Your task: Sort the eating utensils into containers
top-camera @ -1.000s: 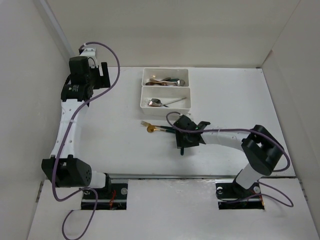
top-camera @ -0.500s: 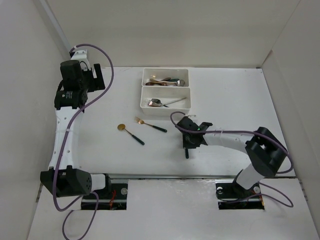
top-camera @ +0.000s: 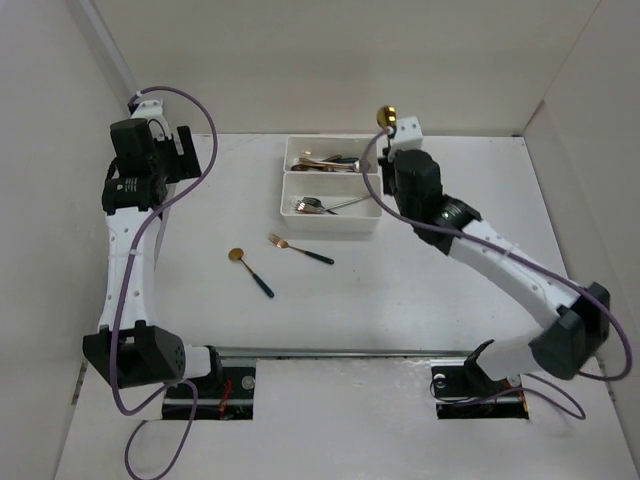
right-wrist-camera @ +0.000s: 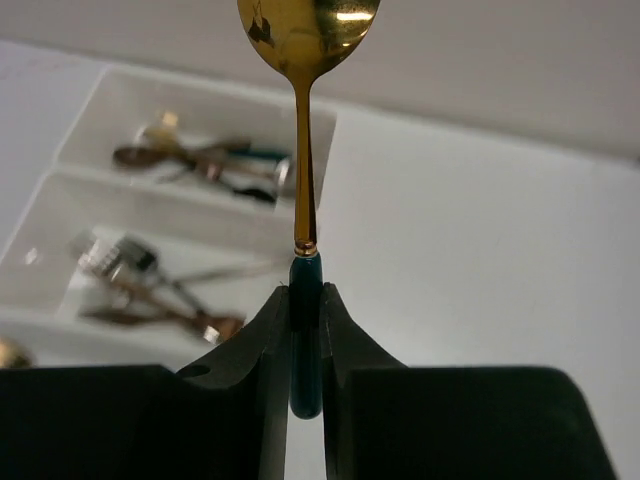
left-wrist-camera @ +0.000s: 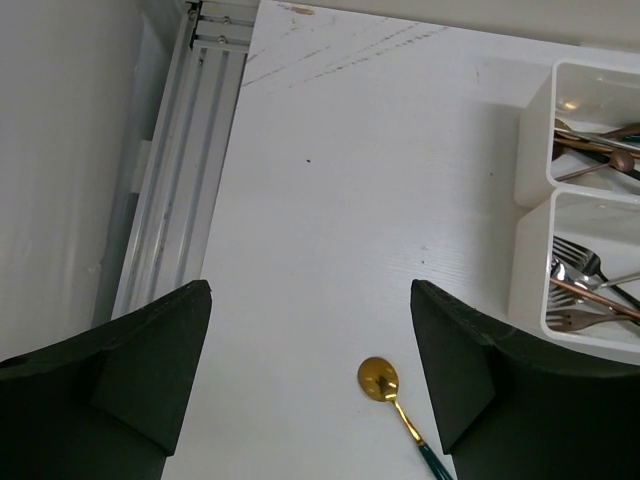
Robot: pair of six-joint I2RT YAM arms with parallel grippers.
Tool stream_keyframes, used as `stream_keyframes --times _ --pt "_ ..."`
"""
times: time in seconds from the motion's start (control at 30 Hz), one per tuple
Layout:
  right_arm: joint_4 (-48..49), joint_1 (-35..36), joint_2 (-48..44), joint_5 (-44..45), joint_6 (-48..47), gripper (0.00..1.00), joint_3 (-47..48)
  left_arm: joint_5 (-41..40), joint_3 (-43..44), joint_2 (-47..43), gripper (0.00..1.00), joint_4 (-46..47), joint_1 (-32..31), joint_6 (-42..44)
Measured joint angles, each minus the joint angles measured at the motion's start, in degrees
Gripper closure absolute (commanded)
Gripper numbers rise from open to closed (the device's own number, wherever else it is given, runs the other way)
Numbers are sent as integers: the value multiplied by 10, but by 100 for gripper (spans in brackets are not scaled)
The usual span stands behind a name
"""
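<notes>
The right gripper is clamped on the dark green handle of a gold spoon. The spoon's thin round shaft and mirror-bright bowl stick out past the fingertips. Below those fingers and to their left sit the two trays, shallow white plastic with rounded corners, touching along their long sides. The far tray holds a tangle of spoons in silver and copper tones. The near tray holds forks, their tines showing. Most of the sorting looks done, and I'd judge the held spoon is bound for the far tray, just beside the gripper.

The left gripper hangs spread wide, nothing between its matte black fingers. Just under it, on the faintly grained white table, lies a second spoon, gold with a green handle. Farther out from that gripper, toward the near tray, lies a fork, copper with a dark handle. Those two are what's left to sort.
</notes>
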Motion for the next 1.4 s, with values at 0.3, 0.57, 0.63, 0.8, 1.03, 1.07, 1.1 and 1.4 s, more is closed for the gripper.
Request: stream_keyframes --times 0.3,0.57,0.63,0.8,1.03,1.07,1.1,1.4 --pt "264 -87 393 -175 -383 100 290 38 18 33 21 -3 33 7" --pt "299 -97 558 -269 -481 68 376 43 18 52 21 -5 71 11" --pt "301 -97 560 -281 -488 48 366 42 18 56 21 -5 75 12" --pt "327 -96 559 -289 -501 26 344 49 18 68 21 -6 84 13" --pt "329 -93 541 -270 -508 14 317 70 18 75 21 -6 90 13" --pt "329 -89 532 -264 -508 13 312 71 18 75 21 -6 90 13" --pt "328 -83 516 -249 -505 13 302 72 18 75 21 -7 90 13" --pt "127 77 257 -367 -431 13 217 83 17 74 21 -5 90 9"
